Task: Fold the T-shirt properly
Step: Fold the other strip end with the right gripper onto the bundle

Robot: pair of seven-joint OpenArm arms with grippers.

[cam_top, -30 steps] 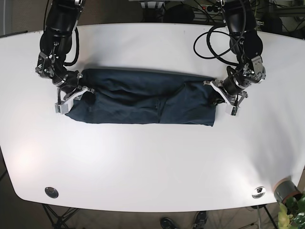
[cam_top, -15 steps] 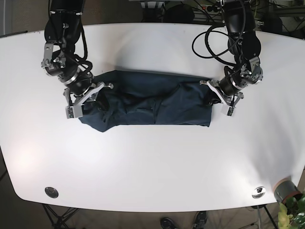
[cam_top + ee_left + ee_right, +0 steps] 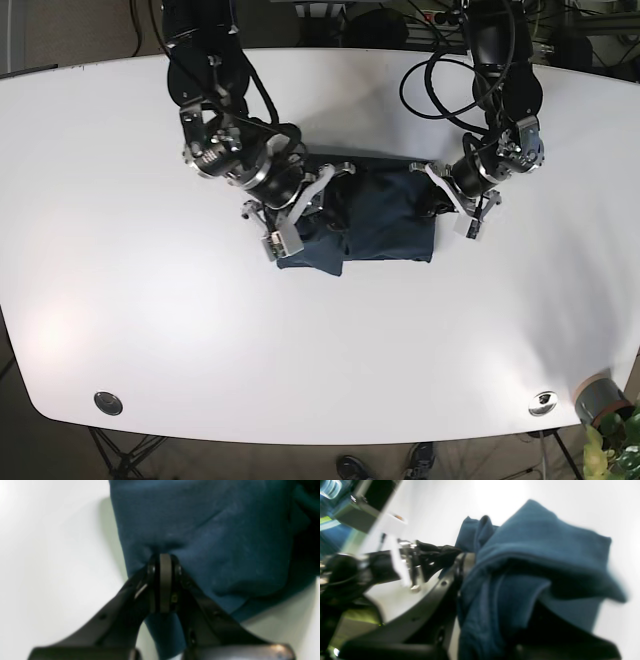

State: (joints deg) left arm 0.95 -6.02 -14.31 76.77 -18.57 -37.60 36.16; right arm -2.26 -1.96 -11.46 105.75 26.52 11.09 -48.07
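Note:
The dark blue T-shirt [image 3: 385,215] lies bunched into a short, thick bundle at the middle of the white table [image 3: 320,340]. My right gripper [image 3: 303,207], on the base view's left, is shut on the shirt's left end, which is lifted and carried over the rest. In the blurred right wrist view the cloth [image 3: 532,555] drapes over that gripper [image 3: 466,563]. My left gripper [image 3: 441,197] is shut on the shirt's right edge. Its wrist view shows the fabric [image 3: 212,530] puckered where the closed left gripper [image 3: 163,556] pinches it.
Two round metal discs [image 3: 108,402] [image 3: 543,402] are set into the table near its front corners. A grey pot with a plant [image 3: 600,400] stands off the front right corner. Black cables [image 3: 440,90] loop beside the arm on the view's right.
My right gripper has swept far to the right with the shirt's left end, folding it over the middle and halving the shirt's length. The left gripper has shifted slightly left, still holding.

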